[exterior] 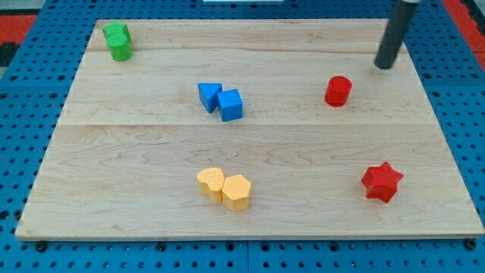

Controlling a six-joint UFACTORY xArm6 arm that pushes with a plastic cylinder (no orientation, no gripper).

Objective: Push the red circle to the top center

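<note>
On the pale wooden board [151, 144] there are eight small coloured blocks, and they lie mostly in pairs.

Two are red. The red circle block [338, 91], a short cylinder, stands in the upper right part of the board, alone, with bare wood all around it. The red star block [381, 182] lies near the view's bottom right, well apart from the circle.

Two are blue: a blue block of slanted shape [209, 96] and a blue cube [231, 105], touching each other a little left of the board's middle.

Two are yellow: a yellow heart-like block [211, 183] and a yellow block with flat sides [236, 192], touching, near the view's bottom centre.

Two are green: a green block [116, 32] and a second green block [120, 49] just below it in the view, touching, in the top left corner. Their exact shapes are hard to tell.

The arm ends in one straight dark rod, and it has no jaws, so nothing is pinched or held. Its tip [385, 67] rests on the board near the view's top right, up and to the right of the red circle block. The tip is near this block but does not touch it; a strip of wood shows between them. The tip is far from all the other blocks.

Around the board a blue perforated surface [30, 91] is visible.
</note>
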